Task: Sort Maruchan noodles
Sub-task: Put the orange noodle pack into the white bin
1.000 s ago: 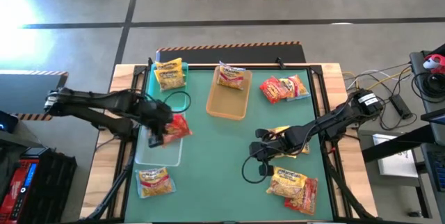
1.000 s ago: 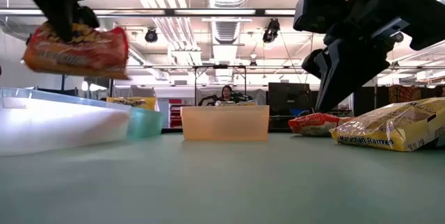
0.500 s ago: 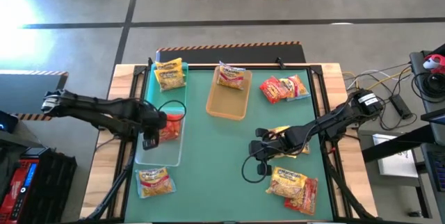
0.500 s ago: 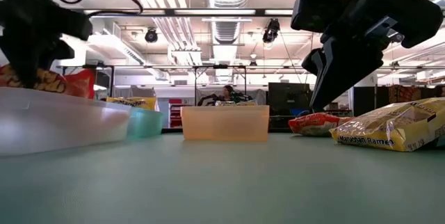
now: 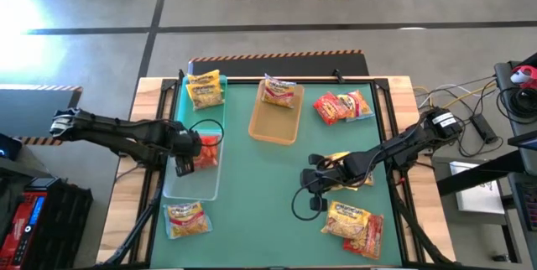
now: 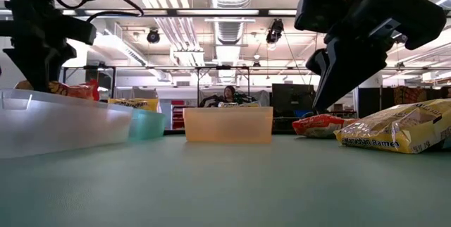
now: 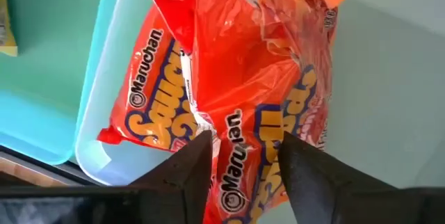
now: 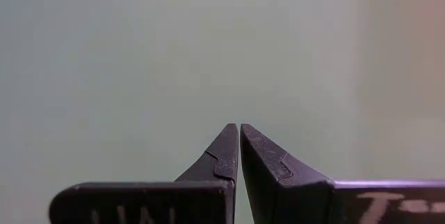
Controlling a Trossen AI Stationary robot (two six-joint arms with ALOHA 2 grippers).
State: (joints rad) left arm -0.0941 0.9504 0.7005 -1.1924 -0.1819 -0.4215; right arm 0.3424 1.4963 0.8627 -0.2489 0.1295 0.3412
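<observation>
Hovering over the clear tray [image 5: 195, 188] at the surface's nine o'clock side, the left hand [image 5: 181, 164] has its two fingers [image 7: 186, 172] spread, one on each side of an orange-and-red Maruchan packet [image 7: 229, 92] that lies inside that tray; whether the fingers touch the wrapper cannot be told. From above, the packet [image 5: 206, 150] sits in the tray's twelve o'clock half, and in the low view its red edge [image 6: 70, 90] shows above the tray's near wall [image 6: 63, 121].

Beyond the clear tray, at about eleven o'clock, a teal tray [image 5: 186, 94] holds a yellow packet [image 5: 205, 89]. A tan tray [image 5: 277, 119] at twelve o'clock carries another packet [image 5: 277, 91] at its far end. Red packets [image 5: 342, 106] lie loose on the green surface [image 5: 260, 186] at about one o'clock. A yellow packet [image 5: 186, 218] rests at seven o'clock, just beyond the clear tray's near end, and a heap of yellow and red packets [image 5: 357, 224] lies at five o'clock.

The right hand [image 5: 313, 188] hangs above the surface at about four o'clock, its fingers [image 8: 226, 156] pressed together on nothing, with one more yellow packet [image 5: 366, 179] partly hidden under its arm. A person [image 6: 230, 94] sits far back in the room.
</observation>
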